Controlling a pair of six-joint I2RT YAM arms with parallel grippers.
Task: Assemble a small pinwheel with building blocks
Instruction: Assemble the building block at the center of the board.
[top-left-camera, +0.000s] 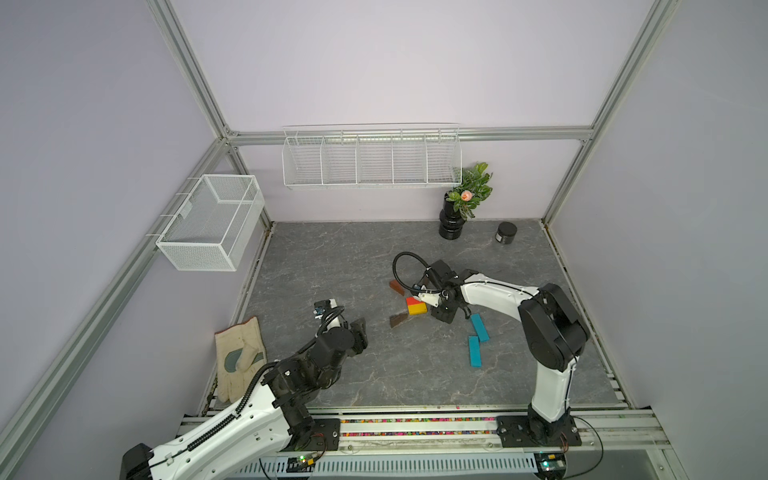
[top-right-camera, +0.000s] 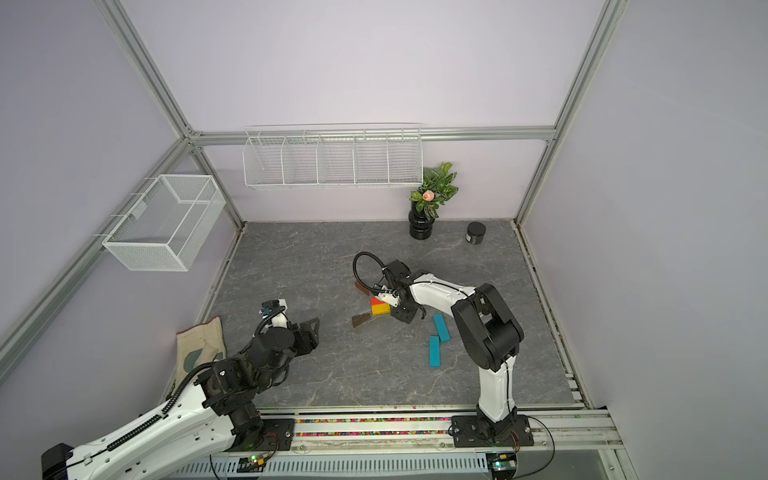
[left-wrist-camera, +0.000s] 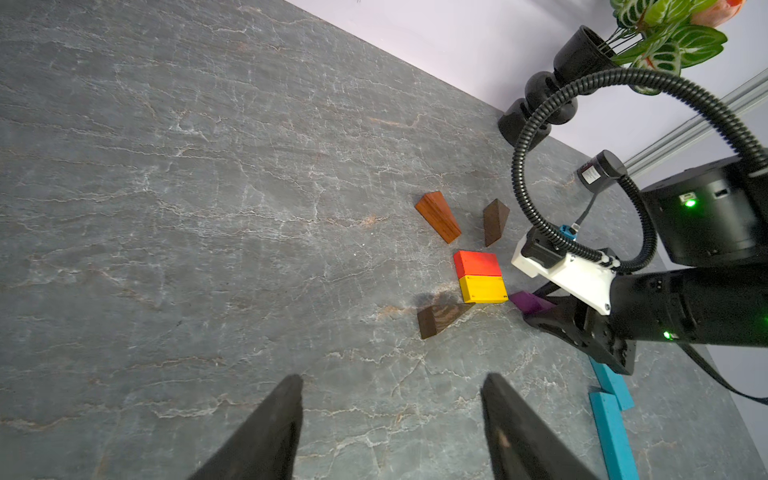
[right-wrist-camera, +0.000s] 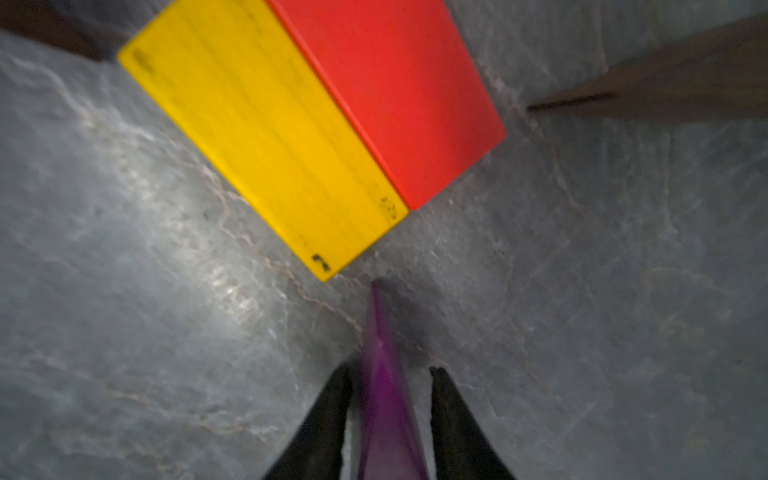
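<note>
The pinwheel's square centre is a red block (top-left-camera: 412, 301) set against a yellow block (top-left-camera: 417, 308), flat on the table. A dark brown wedge (left-wrist-camera: 440, 318) touches the yellow corner. A reddish-brown wedge (left-wrist-camera: 438, 216) and another dark wedge (left-wrist-camera: 494, 220) lie apart beyond the red block. My right gripper (right-wrist-camera: 390, 370) is low beside the yellow block, open, its fingers (right-wrist-camera: 457, 415) straddling the purple wedge (right-wrist-camera: 384, 395) with gaps showing. Two teal bars (top-left-camera: 479, 327) (top-left-camera: 474, 351) lie to the right. My left gripper (left-wrist-camera: 392, 378) hovers open with nothing between its fingers, left of the blocks.
A black vase with a plant (top-left-camera: 451, 224) and a black round jar (top-left-camera: 507, 233) stand at the back right. A work glove (top-left-camera: 239, 357) lies at the table's left edge. Wire baskets (top-left-camera: 212, 220) (top-left-camera: 370, 160) hang on the walls.
</note>
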